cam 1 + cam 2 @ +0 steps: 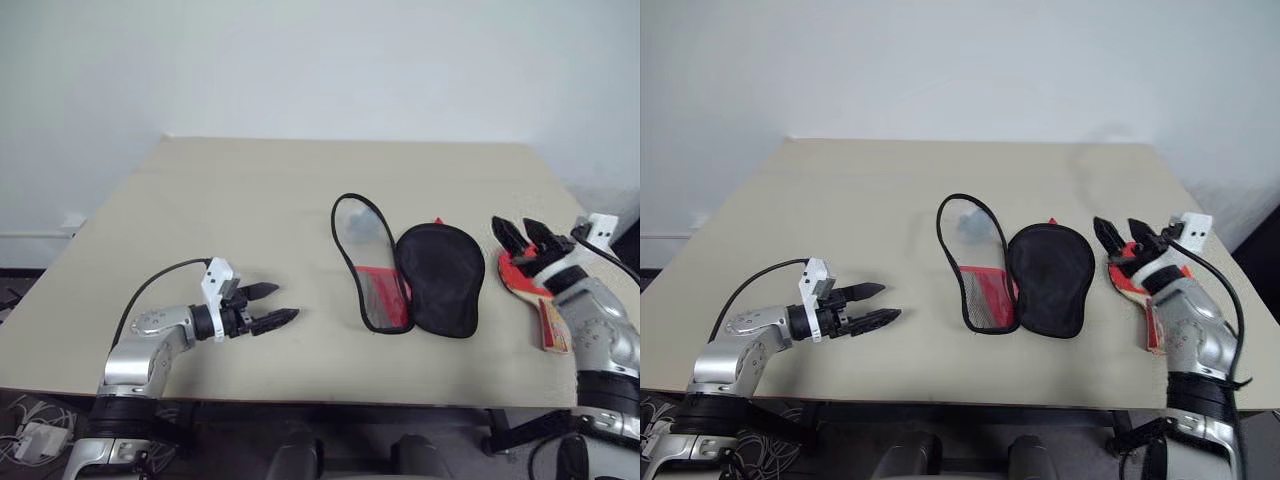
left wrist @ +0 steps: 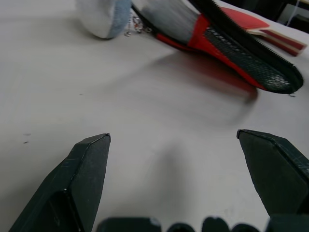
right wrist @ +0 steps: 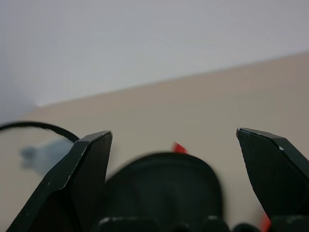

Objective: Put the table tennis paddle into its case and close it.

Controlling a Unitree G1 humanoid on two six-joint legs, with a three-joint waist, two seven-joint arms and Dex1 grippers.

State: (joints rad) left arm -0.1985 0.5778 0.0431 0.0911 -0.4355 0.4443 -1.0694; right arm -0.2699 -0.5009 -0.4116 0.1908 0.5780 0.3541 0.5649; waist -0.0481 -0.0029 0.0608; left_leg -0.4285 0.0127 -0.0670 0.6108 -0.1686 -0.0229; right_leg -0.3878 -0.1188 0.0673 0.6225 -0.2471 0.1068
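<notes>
**Paddle and open case: handling notes, view by view**

Head views. The case [image 1: 415,280] is seen lying opened flat near the middle of the table [image 1: 250,200]: one half shows black lining, the other a black-rimmed, pale-lined face with a red band, tilted up along the hinge. The table tennis paddle [image 1: 524,282] lies just beside the case on its right, red face up, largely covered by the right gripper [image 1: 522,237], which hovers over the blade with its jaws spread and nothing between them. The wooden handle [image 1: 552,327] points toward the near table edge. The left gripper [image 1: 270,305] is held low over bare table, well apart from the case, jaws likewise spread and empty.

Left wrist view. The raised case half is shown edge-on, with red fabric, black mesh and a toothed zip rim; it is judged soft and floppy, best pinched at the rim.

Right wrist view. The black-lined half is seen ahead between the spread fingers [image 3: 72,179].

Handling. The paddle is judged light, stiff and flat; its rubber face looks grippy. The blade edge or the handle is judged the better hold.
</notes>
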